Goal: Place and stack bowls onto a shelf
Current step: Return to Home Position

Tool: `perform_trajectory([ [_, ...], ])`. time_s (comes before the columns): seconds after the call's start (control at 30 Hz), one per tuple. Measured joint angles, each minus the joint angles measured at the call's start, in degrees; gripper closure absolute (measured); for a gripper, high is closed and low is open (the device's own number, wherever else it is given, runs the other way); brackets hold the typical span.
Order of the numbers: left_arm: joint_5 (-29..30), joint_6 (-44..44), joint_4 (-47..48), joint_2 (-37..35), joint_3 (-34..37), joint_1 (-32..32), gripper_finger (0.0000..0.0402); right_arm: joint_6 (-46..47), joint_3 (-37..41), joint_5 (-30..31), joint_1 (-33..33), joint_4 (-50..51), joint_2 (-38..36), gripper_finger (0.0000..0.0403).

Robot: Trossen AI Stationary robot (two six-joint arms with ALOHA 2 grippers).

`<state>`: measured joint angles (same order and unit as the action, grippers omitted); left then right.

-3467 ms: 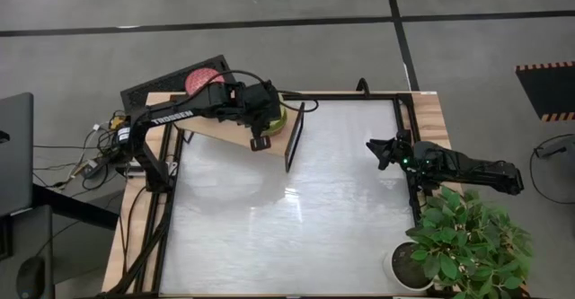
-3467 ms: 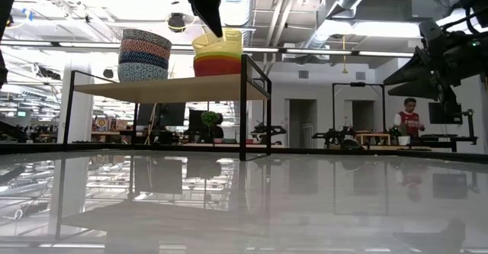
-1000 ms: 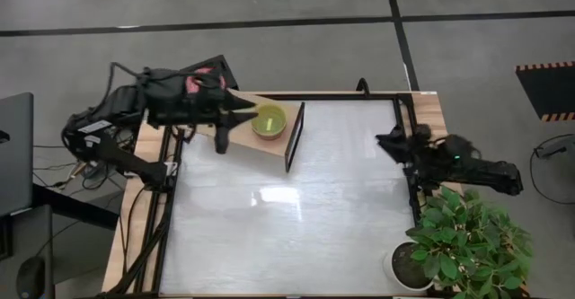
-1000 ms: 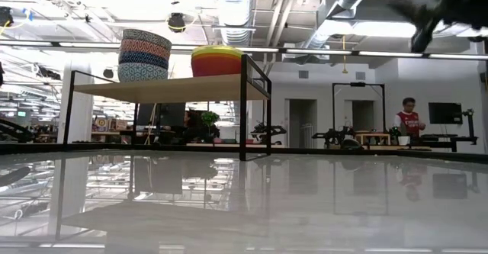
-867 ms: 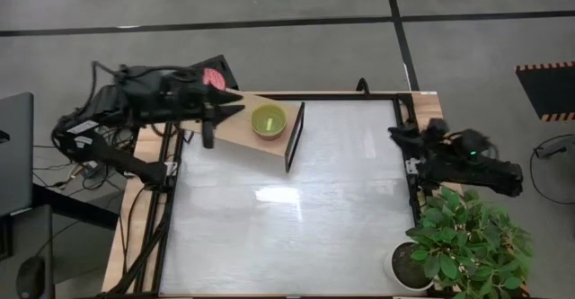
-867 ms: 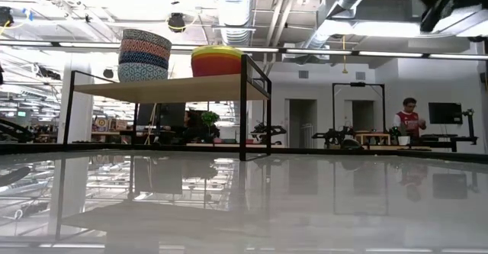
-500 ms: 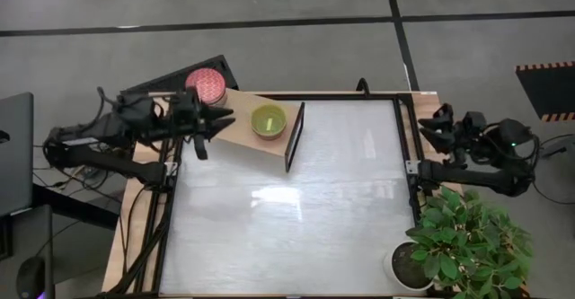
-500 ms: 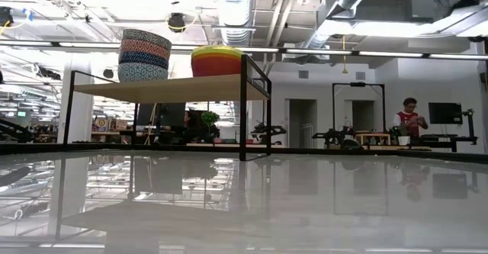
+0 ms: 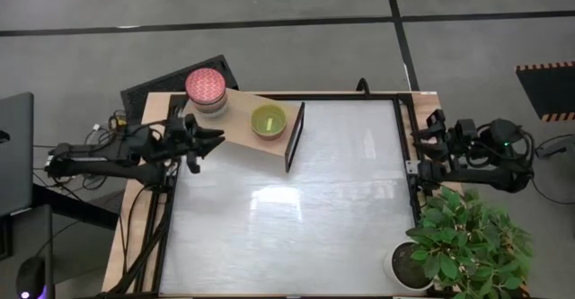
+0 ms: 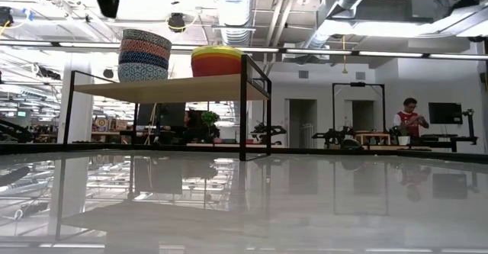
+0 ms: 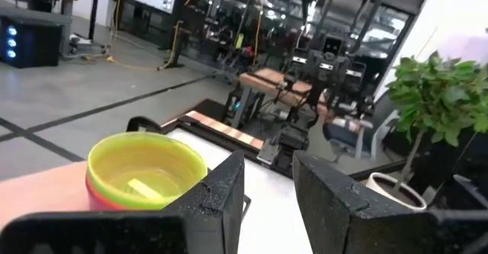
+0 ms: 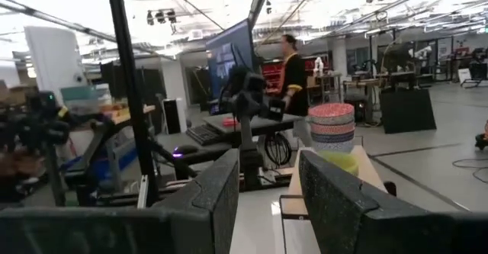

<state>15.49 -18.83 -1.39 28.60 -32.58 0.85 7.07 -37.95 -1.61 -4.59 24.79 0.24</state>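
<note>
2 bowl stacks (image 9: pixel 268 119) near left pincer (image 9: pixel 207 148)

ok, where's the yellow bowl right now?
In the high view, the yellow bowl tops the plain stack at the right end of the shelf, beside the dark end panel, with the patterned stack to its left.

Overhead, table-level and two wrist views, all sharing the shelf (image 9: pixel 235 121)

A leafy potted plant (image 9: pixel 463 241) stood at one right-hand corner of the silvery table (image 9: pixel 296 236). Far behind the table, a person (image 10: pixel 410 117) in a red top stood in the room.
</note>
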Motion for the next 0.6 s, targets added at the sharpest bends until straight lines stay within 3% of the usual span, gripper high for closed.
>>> perform_trajectory([
  [0.23,1.9,-0.31,-1.17,-8.53,7.63,-0.84,0.0303,0.36,2.03,0.08,1.31,-2.69,-0.03,0.0239],
  [0.6,3.35,-4.16,-1.1,-15.43,16.39,-0.85,0.0303,5.95,15.21,0.12,1.3,-14.24,-0.03,0.0239],
])
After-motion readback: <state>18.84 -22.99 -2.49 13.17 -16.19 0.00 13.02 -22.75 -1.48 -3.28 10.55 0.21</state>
